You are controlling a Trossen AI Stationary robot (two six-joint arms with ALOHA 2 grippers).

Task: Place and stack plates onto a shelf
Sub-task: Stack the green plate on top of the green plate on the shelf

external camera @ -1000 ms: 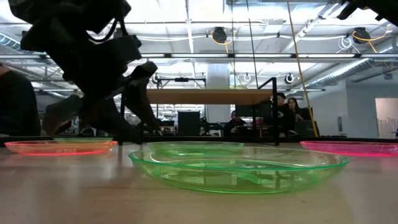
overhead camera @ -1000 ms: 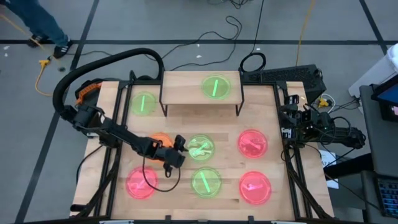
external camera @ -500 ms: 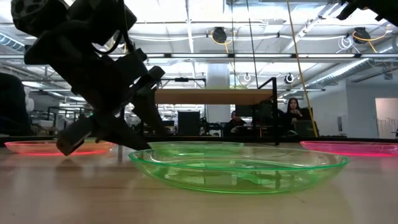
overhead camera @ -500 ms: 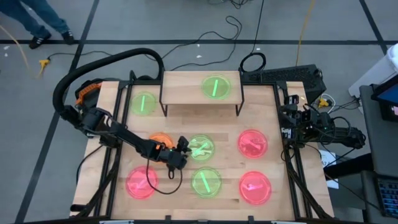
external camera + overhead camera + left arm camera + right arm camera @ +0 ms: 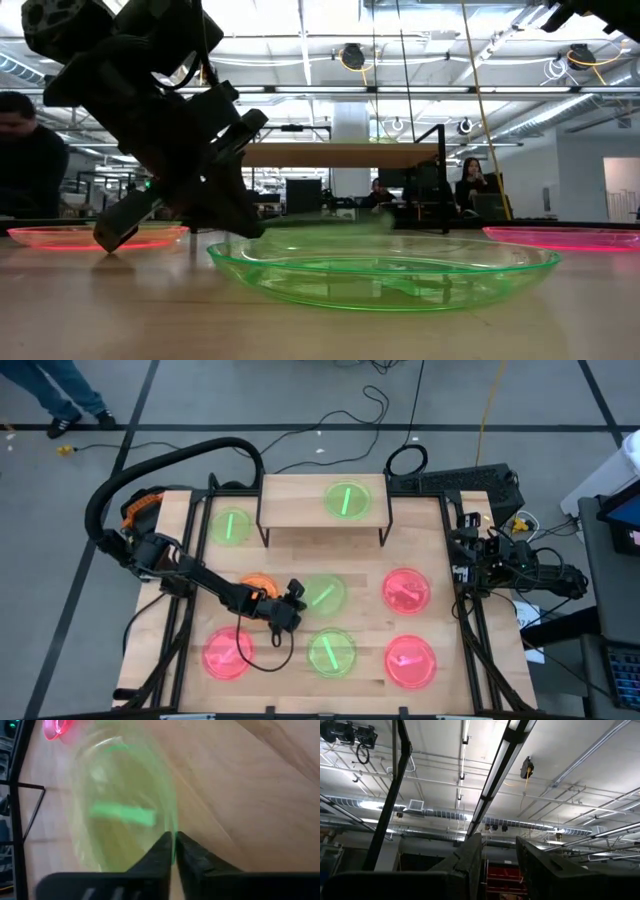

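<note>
My left gripper (image 5: 296, 603) is shut on the left rim of a green plate (image 5: 324, 593) at the table's middle; in the left wrist view the plate (image 5: 120, 815) shows blurred. The shelf (image 5: 300, 525) stands at the far edge and carries one green plate (image 5: 347, 499). Flat on the table lie further plates: green (image 5: 232, 526), orange (image 5: 256, 582) under my left arm, green (image 5: 331, 653), pink (image 5: 228, 652), pink (image 5: 406, 590) and pink (image 5: 410, 661). My right gripper (image 5: 497, 852) waits off the table's right edge, open and pointing at the ceiling. My left gripper pinches the green plate's rim (image 5: 173, 826) between its two fingers, on the side toward the table's left. The fingers (image 5: 232, 212) slant down from the left and from above. Whether the plate's far side still rests on the table, I cannot tell.
The shelf's thin black legs (image 5: 264, 532) stand just beyond the held plate. A green plate (image 5: 385, 270) lies close in front of the low camera. The right arm (image 5: 500, 560) is folded beside the table's right edge. People show in the room behind.
My left gripper has come down a little toward the table's near edge and has shut on the green plate's left rim. The plate, sharp and still before, now shows blurred and has stirred.
</note>
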